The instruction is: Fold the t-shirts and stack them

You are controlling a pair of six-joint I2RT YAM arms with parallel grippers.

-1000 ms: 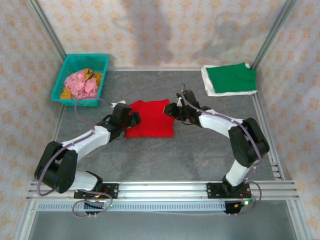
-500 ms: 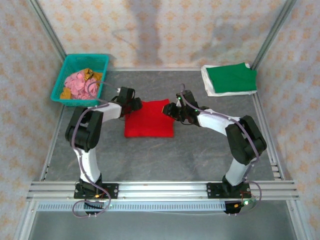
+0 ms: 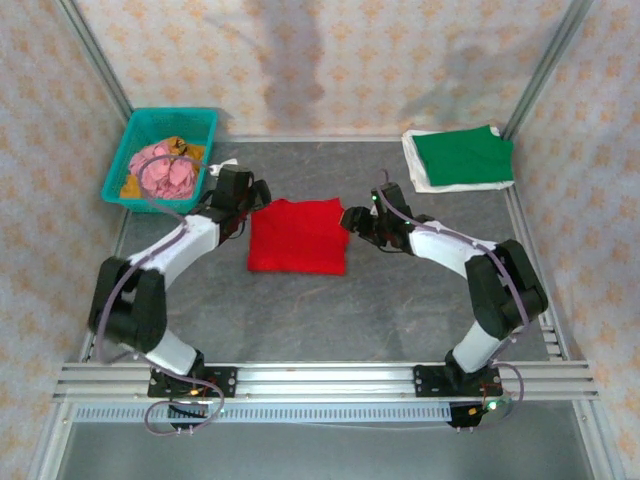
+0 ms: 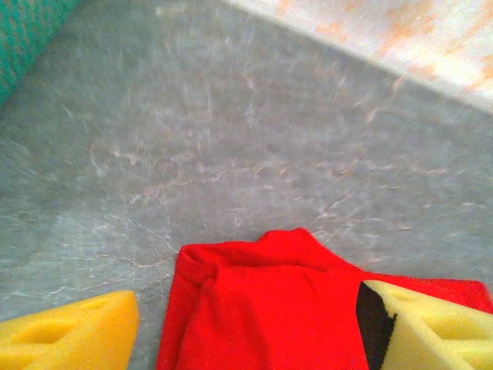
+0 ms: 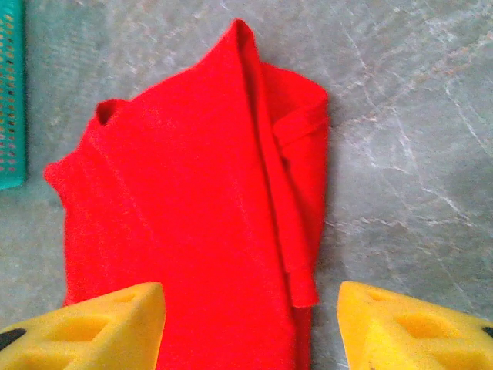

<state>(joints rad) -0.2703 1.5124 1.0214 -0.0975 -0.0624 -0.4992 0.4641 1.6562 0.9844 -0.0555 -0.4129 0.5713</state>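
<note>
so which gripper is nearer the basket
Left. The left gripper is just right of the basket; the right gripper is by the red shirt, at its right edge.

The tabletop (image 3: pixel 330 310) near of the red t-shirt (image 3: pixel 298 236) is bare, a wide lane between the 2 arms. The left arm (image 3: pixel 175 248) reaches the shirt's far-left corner, the right arm (image 3: pixel 445 245) its right edge. The far strip lies bare between the teal basket (image 3: pixel 175 112) and the green t-shirt (image 3: pixel 462 155) stacked on the white t-shirt (image 3: pixel 413 160).
</note>
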